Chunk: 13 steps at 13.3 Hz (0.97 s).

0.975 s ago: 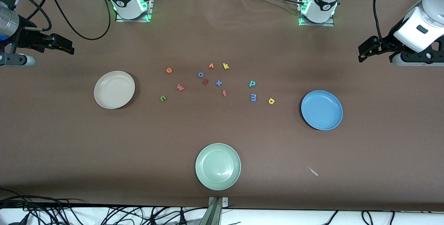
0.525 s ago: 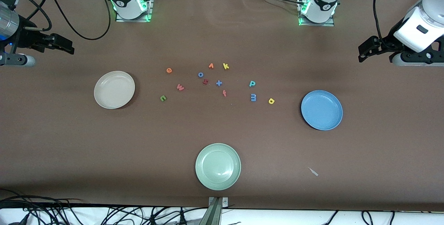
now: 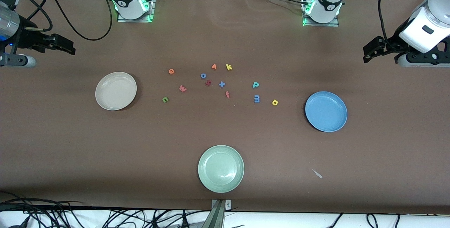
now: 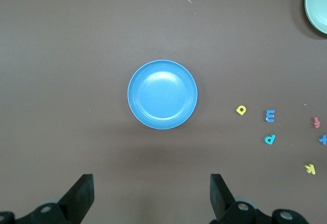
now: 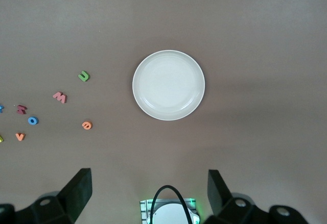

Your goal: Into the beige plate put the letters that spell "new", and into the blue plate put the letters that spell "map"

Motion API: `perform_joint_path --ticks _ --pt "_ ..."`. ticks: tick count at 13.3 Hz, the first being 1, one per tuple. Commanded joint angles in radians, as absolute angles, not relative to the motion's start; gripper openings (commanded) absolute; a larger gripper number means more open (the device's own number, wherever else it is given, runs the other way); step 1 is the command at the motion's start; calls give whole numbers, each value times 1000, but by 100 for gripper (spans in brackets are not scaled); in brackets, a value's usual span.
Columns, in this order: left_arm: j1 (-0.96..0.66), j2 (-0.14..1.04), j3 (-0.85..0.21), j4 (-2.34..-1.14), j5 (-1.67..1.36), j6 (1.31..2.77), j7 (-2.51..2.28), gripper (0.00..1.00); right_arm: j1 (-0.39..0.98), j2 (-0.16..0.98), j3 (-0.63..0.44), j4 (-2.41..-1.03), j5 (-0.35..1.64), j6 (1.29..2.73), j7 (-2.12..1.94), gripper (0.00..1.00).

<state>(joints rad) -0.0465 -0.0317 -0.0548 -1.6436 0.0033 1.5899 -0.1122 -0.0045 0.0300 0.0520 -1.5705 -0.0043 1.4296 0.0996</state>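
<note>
**A:** Run me across the table, starting from the right arm's end.

**B:** On my screen the right gripper (image 3: 66,46) hangs in the air at the table's edge, fingers spread wide, nothing between them. Its wrist camera looks straight down on the beige plate (image 3: 116,91), which has nothing in it. Next come the green n (image 3: 165,99), the pinkish-red w (image 3: 182,88) and the orange e (image 3: 171,71), all flat on the table, apart from one another, with the e farthest from the front camera.

**A:** And the middle?

**B:** A loose cluster: blue o (image 3: 203,75), orange v (image 3: 213,67), yellow k (image 3: 229,67), a dark red piece (image 3: 208,83) I can't read, a blue plus (image 3: 222,84), the red f (image 3: 227,94). The pale green plate (image 3: 220,168) sits well nearer the front camera.

**A:** The left arm's end?

**B:** Teal p (image 3: 255,84), blue m (image 3: 257,98) just nearer the camera, then the yellow a (image 3: 275,102). The blue plate (image 3: 326,111) holds nothing either. The left gripper (image 3: 369,54) hangs at that table edge, jaws fully apart and holding nothing; I see it waiting, like the other.
</note>
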Motion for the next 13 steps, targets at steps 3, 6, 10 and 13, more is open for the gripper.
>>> perform_joint_path --ticks 3,6,10,13 --pt "-51 -17 -52 -1609 18 1562 -106 100 -8 37 60 -1560 14 1446 103 100" --pt "-51 -17 -52 -1609 17 1562 -104 100 18 69 63 -1563 31 1497 107 100" --pt "-46 -15 -52 -1609 11 1562 -95 100 118 201 63 -1557 -29 1526 106 100" --pt "-51 -3 -52 -1609 11 1559 -100 100 135 299 63 -1557 27 1552 95 100"
